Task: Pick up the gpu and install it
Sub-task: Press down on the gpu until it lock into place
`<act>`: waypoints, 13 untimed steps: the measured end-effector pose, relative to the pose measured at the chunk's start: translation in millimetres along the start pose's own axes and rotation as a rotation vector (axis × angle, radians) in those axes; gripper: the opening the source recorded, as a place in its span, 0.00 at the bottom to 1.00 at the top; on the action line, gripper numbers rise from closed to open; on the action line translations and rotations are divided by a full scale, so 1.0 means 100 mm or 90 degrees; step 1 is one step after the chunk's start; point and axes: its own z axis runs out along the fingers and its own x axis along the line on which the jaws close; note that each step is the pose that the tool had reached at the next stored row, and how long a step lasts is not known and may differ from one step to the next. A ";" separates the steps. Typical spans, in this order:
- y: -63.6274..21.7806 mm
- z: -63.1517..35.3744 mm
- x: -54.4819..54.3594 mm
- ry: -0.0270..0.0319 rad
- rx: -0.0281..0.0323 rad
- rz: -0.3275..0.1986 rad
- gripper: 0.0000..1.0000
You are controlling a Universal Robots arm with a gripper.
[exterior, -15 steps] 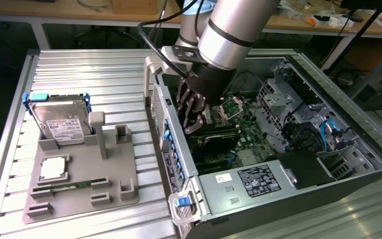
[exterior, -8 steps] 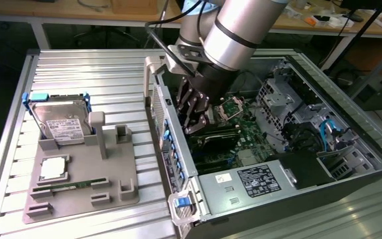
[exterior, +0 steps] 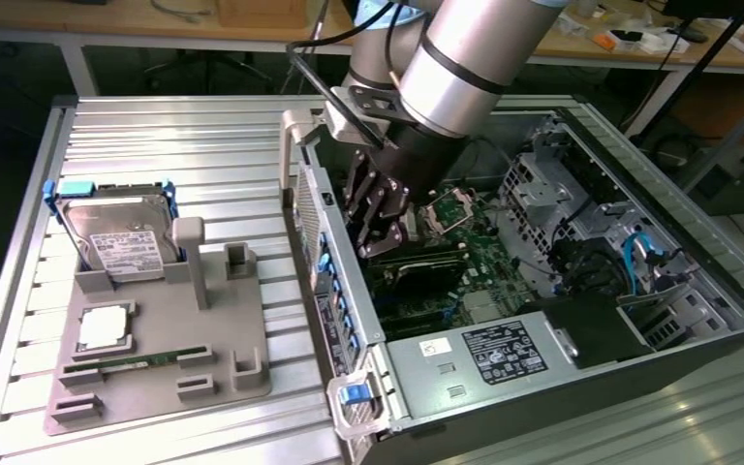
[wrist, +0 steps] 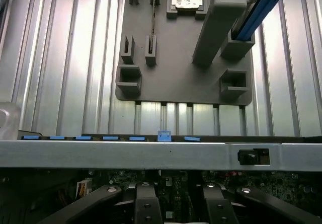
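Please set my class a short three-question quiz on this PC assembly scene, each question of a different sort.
1. True or false: the hard drive lies inside the case.
2. Where is the gripper? A: over the tray. B: inside the open case, above the motherboard. C: outside the case, over the bare table.
3. Fill in: on the tray, the ___ lies between the hard drive and the memory stick.

Key: 1 false, it stands in the tray. 2 B. 3 CPU.
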 end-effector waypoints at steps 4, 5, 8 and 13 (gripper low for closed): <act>0.029 -0.086 0.01 0.0009 -0.0009 0.000 0.35; 0.035 -0.110 0.01 0.0007 -0.0007 0.000 0.35; 0.031 -0.112 0.01 0.0001 -0.0002 0.000 0.35; -0.083 -0.143 0.02 0.0007 0.0000 -0.002 0.35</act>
